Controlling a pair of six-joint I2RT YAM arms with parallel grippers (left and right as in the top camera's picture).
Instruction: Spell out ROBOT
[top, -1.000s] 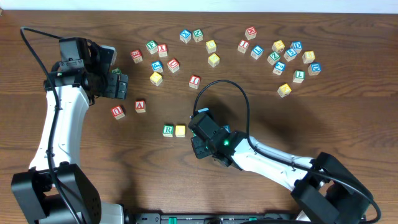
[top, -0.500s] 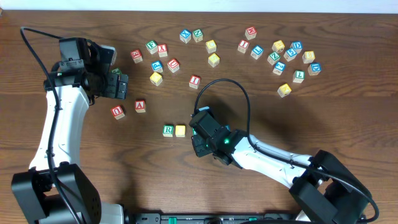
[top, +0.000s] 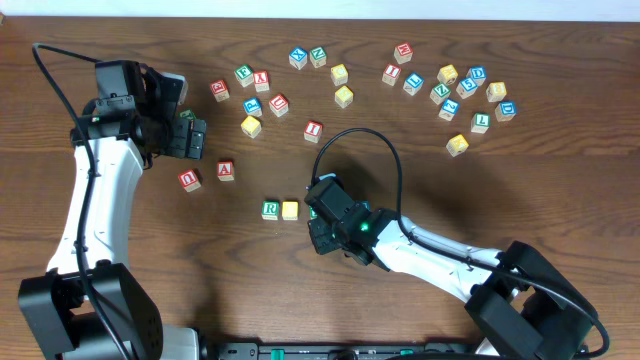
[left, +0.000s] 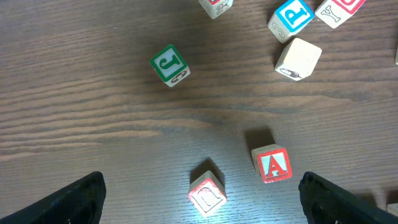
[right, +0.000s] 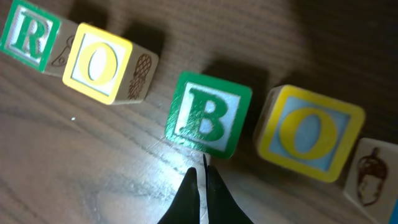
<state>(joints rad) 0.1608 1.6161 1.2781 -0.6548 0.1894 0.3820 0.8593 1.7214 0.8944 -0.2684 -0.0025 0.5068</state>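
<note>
Seen from above, a dark wooden tabletop (top: 200, 260) holds two robot arms and many small letter cubes. The left claw (top: 198, 138) hangs at the left with its jaws spread wide and nothing between them. A red-lettered U cube (top: 189, 180) and A cube (top: 226, 170) lie near it, just below and to its right. The right claw (top: 320, 225) sits low near the middle and is mostly hidden under its own wrist. Just to its left, a green-bordered R cube (top: 270, 209) and a yellow O cube (top: 290, 210) lie side by side. A loose scatter of other cubes (top: 440, 95) lies well away, beyond both claws. In the left wrist view, the dark fingers (left: 68, 202) stand far apart at the bottom corners. The U cube (left: 207, 194) lies tilted between them, and the A cube (left: 272, 165) lies close by on its right. A green J cube (left: 170, 64) lies farther ahead. In the right wrist view, the right claw (right: 202, 186) is pinched fully closed and empty, its tip just short of a green-bordered B cube (right: 208, 115). The R cube (right: 28, 31) and yellow O cube (right: 99, 62) run off to the left of the B cube. A second O cube (right: 311, 134) sits just beside it on the right.
</note>
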